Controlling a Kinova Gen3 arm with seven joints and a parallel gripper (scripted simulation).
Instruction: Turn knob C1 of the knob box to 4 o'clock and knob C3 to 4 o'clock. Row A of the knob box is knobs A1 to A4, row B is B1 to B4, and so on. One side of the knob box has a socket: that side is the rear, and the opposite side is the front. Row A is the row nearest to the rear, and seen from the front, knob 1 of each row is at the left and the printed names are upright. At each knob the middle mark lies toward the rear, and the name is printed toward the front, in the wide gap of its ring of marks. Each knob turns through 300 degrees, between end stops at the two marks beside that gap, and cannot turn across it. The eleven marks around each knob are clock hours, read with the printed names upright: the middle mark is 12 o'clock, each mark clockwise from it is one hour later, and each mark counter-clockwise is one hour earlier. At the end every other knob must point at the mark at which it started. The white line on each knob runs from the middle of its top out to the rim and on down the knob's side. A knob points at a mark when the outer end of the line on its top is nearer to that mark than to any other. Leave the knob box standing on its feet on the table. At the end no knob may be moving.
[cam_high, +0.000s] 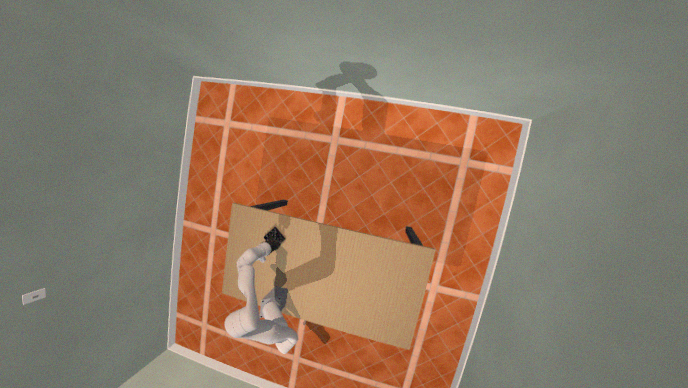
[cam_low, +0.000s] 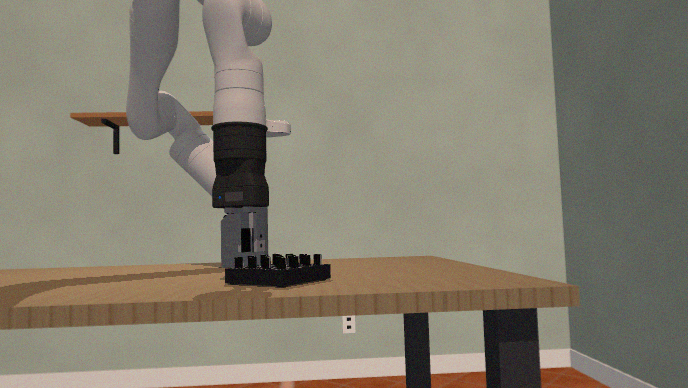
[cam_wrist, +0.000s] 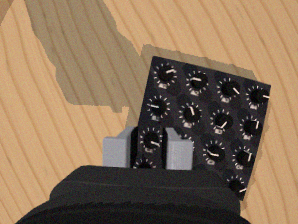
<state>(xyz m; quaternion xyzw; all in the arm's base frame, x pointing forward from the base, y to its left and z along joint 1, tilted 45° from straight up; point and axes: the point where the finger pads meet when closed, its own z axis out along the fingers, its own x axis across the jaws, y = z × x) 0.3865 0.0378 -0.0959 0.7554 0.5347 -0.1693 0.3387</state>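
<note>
The black knob box (cam_high: 273, 233) (cam_low: 278, 277) (cam_wrist: 172, 95) stands on the table. In the wrist view its names lie below the knobs, so row A is at the top. My gripper (cam_low: 245, 262) (cam_wrist: 149, 141) points down with its fingers part-way apart, one on each side of knob C1 (cam_wrist: 150, 139). A gap shows between knob and fingers, so it is open. The line of C1 points right and slightly toward the front, around 3 to 4 o'clock. Knob C3 (cam_wrist: 214, 151) stands free; its line shows at its lower left, its exact hour unclear. Knob C2 is mostly hidden behind the right finger.
Knob D1 (cam_wrist: 145, 165) is partly visible between the fingers, close to the gripper body, which hides other front-row knobs. Knobs B1 (cam_wrist: 158, 107) and B2 (cam_wrist: 191, 114) stand just behind the fingers. The table (cam_high: 350, 280) (cam_low: 400, 280) extends around the box.
</note>
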